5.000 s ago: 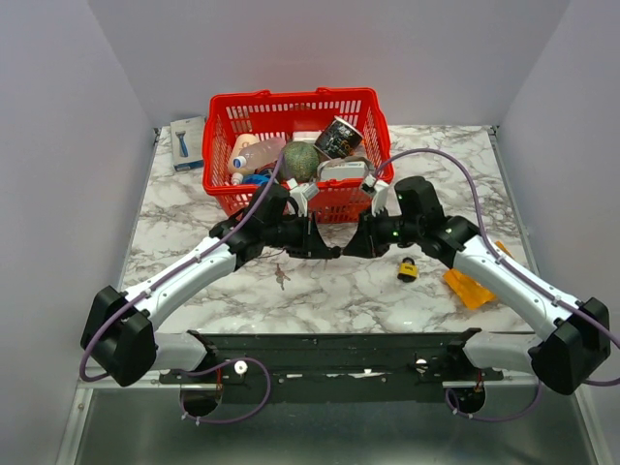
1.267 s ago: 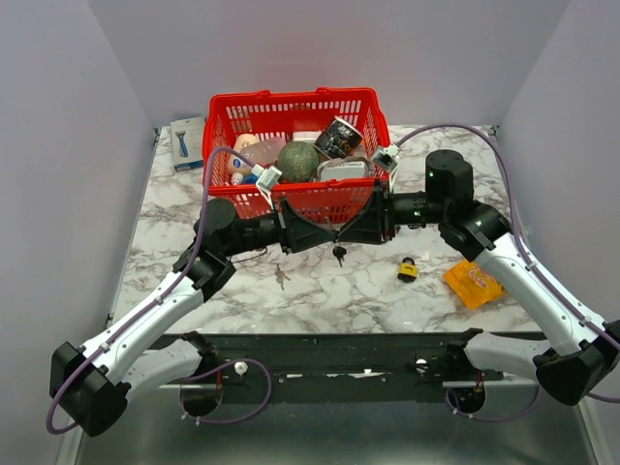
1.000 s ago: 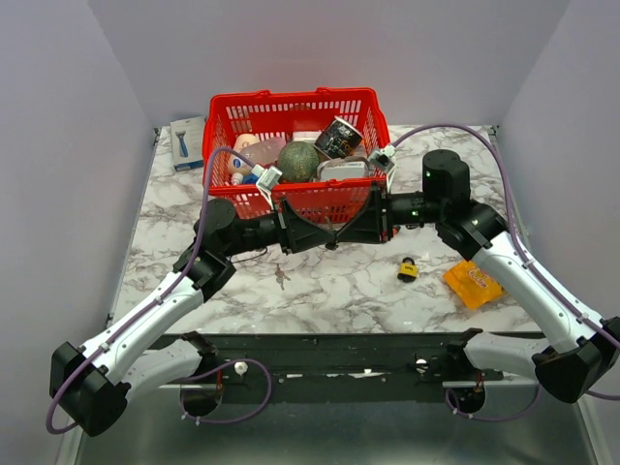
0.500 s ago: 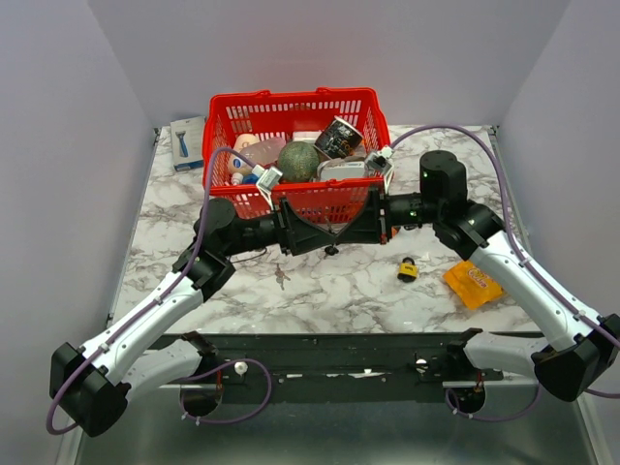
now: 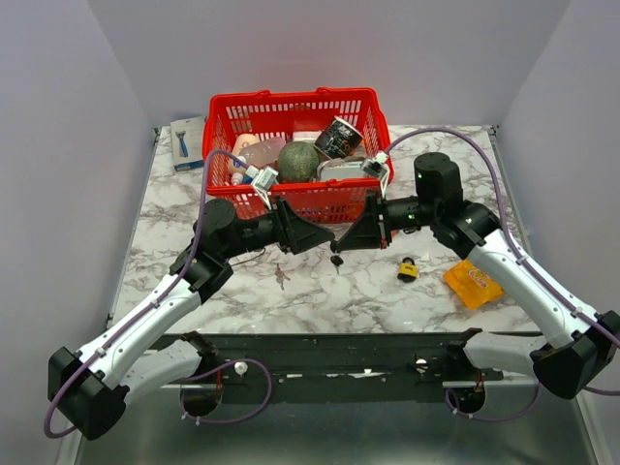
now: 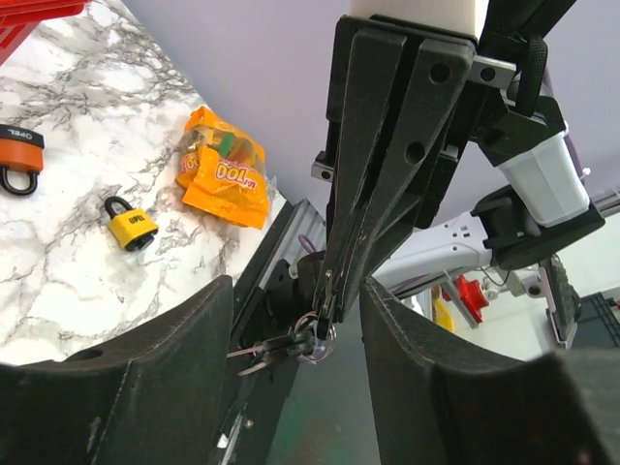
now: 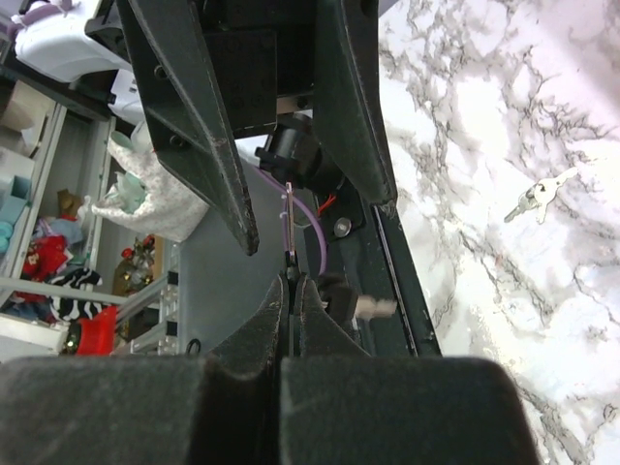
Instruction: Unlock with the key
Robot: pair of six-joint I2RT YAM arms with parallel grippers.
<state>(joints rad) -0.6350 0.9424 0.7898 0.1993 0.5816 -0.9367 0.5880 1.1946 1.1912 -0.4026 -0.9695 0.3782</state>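
- Marble tabletop [image 5: 320, 300]: yellow padlock [image 5: 408, 269] lies apart from the 2 grippers.
- Right gripper [image 6: 325, 308] pinches the key ring [image 6: 315, 336]; the dangling key blades are blurred.
- Left gripper [image 5: 318, 235] is spread wide, flanking the ring; contact unclear.

Top external: fixed high behind the arm bases, looking down and forward over the grey-veined white marble tabletop [image 5: 320, 291], far enough back to take in both arms and the red plastic basket [image 5: 291, 199].
Left wrist: close and low, rolled sideways, facing past its own black fingers [image 6: 126, 387] at the right gripper [image 6: 325, 308].
Right wrist: close, facing the left gripper [image 7: 320, 223] head-on.
Shared, top and left wrist: small yellow padlock [image 5: 408, 269], orange foil snack packet [image 5: 472, 283], dark-headed key bunch [image 6: 291, 344].
Shared, top and right wrist: pair of silver keys [image 7: 536, 199] on the marble.
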